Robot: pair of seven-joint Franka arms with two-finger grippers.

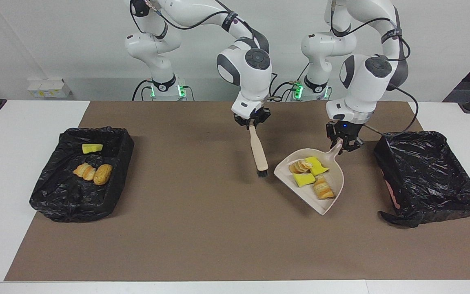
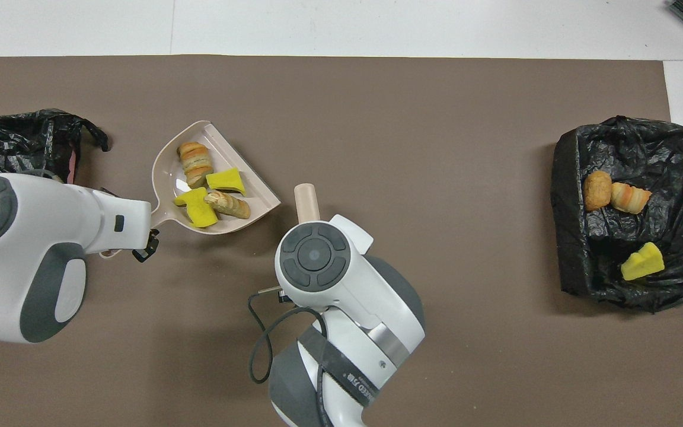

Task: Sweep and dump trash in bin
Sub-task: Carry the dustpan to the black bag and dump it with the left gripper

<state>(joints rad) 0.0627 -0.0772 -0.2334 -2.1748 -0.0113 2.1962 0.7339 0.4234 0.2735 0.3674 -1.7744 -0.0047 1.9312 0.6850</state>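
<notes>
Brown mat [image 1: 202,228], white table [image 1: 10,163], small white box [image 1: 49,87]

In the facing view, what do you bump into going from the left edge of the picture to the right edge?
Bin with trash → brush → dustpan full of scraps → empty black bin.

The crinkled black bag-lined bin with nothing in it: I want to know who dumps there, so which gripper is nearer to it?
Left. The left gripper, holding the beige plastic dustpan, hangs just beside the empty black bin; the right gripper, holding the wooden-handled brush, is over mid-table.
</notes>
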